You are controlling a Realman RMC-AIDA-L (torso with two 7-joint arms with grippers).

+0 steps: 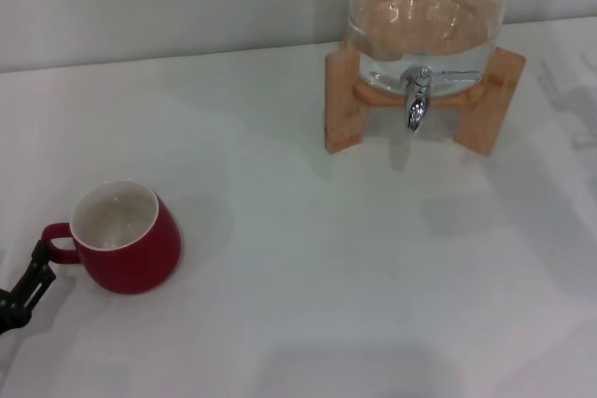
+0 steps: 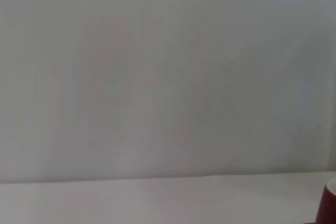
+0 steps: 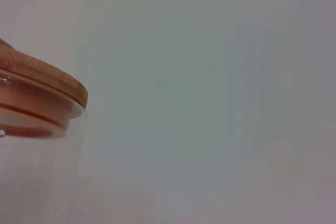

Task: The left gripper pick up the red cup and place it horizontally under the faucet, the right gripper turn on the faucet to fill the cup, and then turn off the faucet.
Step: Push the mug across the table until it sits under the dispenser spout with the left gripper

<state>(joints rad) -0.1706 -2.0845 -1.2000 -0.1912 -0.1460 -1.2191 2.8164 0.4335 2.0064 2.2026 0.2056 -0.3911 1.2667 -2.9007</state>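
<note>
The red cup (image 1: 126,240) stands upright on the white table at the left of the head view, white inside, its loop handle toward the left edge. An edge of it shows in the left wrist view (image 2: 328,205). My left gripper (image 1: 35,266) comes in from the lower left corner, its black tip right at the cup's handle. The chrome faucet (image 1: 416,100) sticks out of the front of the clear glass dispenser (image 1: 424,16), far right of the cup, with its lever on top. The right gripper is out of view.
The dispenser sits on a wooden stand (image 1: 341,100) at the back right, holding water. Its wooden lid (image 3: 42,85) shows close in the right wrist view. A pale wall runs behind the white table (image 1: 308,258).
</note>
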